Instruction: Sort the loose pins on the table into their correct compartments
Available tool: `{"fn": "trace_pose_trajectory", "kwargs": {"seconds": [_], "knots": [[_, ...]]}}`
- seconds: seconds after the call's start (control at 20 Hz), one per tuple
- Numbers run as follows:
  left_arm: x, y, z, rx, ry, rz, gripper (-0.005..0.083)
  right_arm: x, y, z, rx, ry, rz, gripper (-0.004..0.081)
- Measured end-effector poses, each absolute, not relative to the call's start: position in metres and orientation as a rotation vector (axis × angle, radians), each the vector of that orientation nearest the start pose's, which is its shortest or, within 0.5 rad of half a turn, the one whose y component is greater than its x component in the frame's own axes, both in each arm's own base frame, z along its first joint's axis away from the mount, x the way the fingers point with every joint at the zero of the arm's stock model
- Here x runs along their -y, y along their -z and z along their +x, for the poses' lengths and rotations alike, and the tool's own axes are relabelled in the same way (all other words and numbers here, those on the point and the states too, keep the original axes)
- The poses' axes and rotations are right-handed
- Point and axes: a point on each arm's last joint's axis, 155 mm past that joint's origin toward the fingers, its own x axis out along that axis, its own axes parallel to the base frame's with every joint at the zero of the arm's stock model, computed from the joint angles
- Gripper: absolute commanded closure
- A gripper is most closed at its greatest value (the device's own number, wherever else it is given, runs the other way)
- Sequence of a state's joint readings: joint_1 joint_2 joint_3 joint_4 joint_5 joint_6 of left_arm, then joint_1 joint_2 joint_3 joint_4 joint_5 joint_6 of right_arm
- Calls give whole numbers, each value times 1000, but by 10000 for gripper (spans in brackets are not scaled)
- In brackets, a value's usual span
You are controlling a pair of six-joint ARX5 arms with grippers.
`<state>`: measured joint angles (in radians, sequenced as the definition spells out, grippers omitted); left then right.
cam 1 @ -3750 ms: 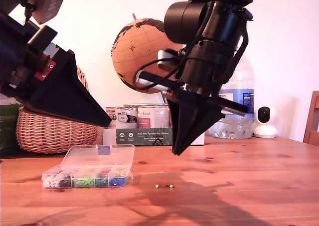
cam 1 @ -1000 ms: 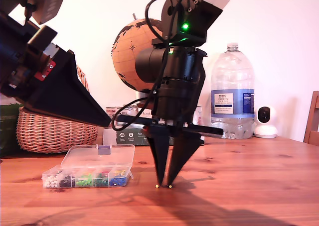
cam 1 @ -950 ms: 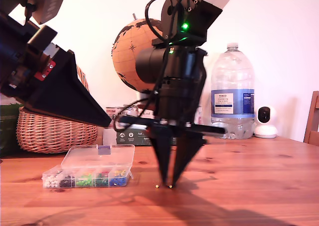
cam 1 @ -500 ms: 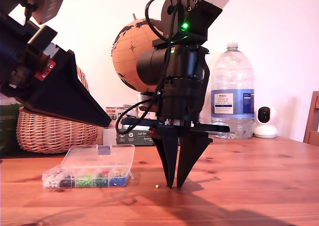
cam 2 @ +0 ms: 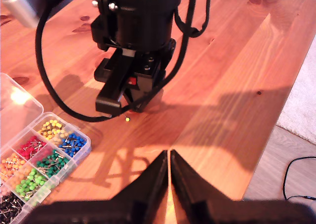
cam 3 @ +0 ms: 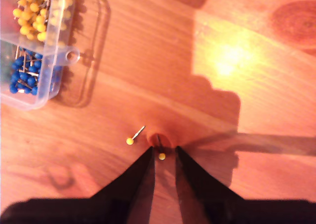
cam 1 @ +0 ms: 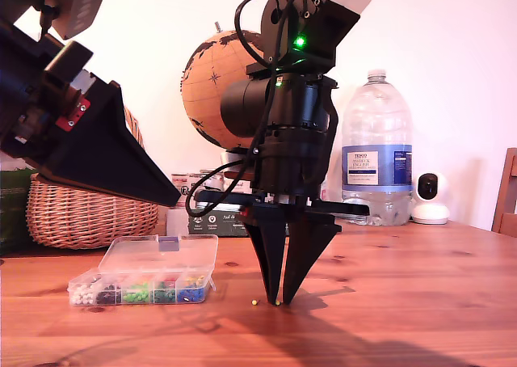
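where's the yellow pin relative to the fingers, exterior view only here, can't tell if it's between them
Observer: One yellow pin sits between the fingertips of my second gripper, a gap on each side.
Operator: and the other one
Observer: The other yellow pin lies outside the fingers, needle showing, on the organizer box side.
Operator: where do yellows go
Observer: The yellow compartment is at the box end nearest that gripper, beside the blue compartment.

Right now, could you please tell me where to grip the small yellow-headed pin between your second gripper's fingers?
Pinch the yellow-headed pin by its round head, from above with my second gripper: it lies flat on the pine table, shaft too thin.
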<state>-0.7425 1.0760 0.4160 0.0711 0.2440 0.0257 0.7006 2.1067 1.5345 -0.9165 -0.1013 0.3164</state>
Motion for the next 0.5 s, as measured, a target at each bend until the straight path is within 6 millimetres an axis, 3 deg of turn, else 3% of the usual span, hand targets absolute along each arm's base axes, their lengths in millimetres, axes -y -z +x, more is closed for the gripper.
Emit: {"fn": "trace_pose_trajectory", "kwargs": {"seconds": [0.5], "knots": [[256, -96, 213, -581, 965, 174, 797, -283, 2, 305, -1518, -411, -199, 738]]}}
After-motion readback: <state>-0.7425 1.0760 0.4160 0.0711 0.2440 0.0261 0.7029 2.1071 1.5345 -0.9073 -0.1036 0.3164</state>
